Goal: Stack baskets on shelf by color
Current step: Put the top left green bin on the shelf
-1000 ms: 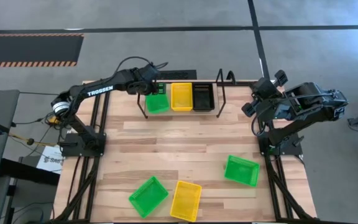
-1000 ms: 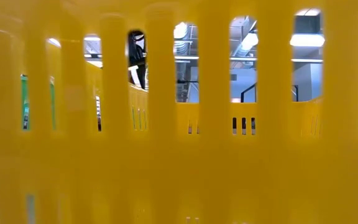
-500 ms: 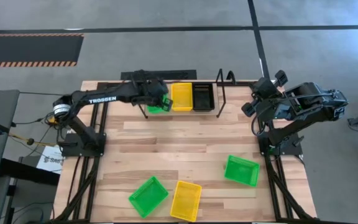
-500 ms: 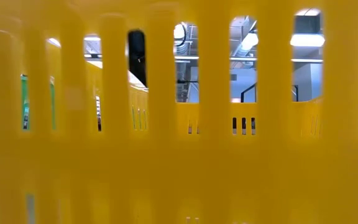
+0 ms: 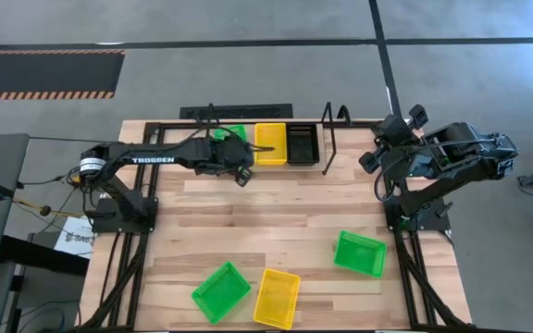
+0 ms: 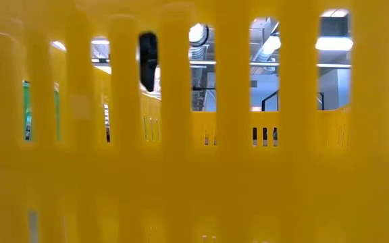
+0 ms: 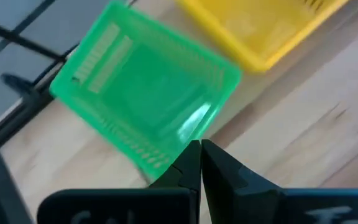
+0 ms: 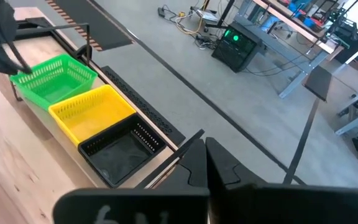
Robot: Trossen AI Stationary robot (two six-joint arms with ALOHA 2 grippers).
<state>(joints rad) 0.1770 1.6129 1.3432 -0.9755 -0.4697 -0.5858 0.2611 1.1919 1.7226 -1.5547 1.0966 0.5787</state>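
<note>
my left gripper (image 5: 243,176) sits just in front of the shelf (image 5: 271,145), fingers pressed together on nothing; the wrist view shows them meeting just short of the green basket (image 7: 145,102). that basket is on the shelf's left end, beside the yellow one (image 5: 268,143) and the black one (image 5: 302,142). from the wrist it looks skewed, not square with the yellow basket (image 7: 260,28), so i judge it may be sitting crooked. my right gripper (image 8: 202,163) is clenched too, empty, parked by the shelf's right end.

three baskets wait at the table's near side: a green (image 5: 220,290), a yellow (image 5: 277,297) and another green (image 5: 359,252). i see six in all; i can't tell whether more lie nested on the shelf.

what worries me: if the shelf green is askew, the next green could land on its rim and slide off or tip it. the left arm is low and close to the shelf's front wire, so a careless swing could snag it and drag the row. the low camera is blocked by a yellow basket (image 6: 194,169), so i get no level check on stack height.
</note>
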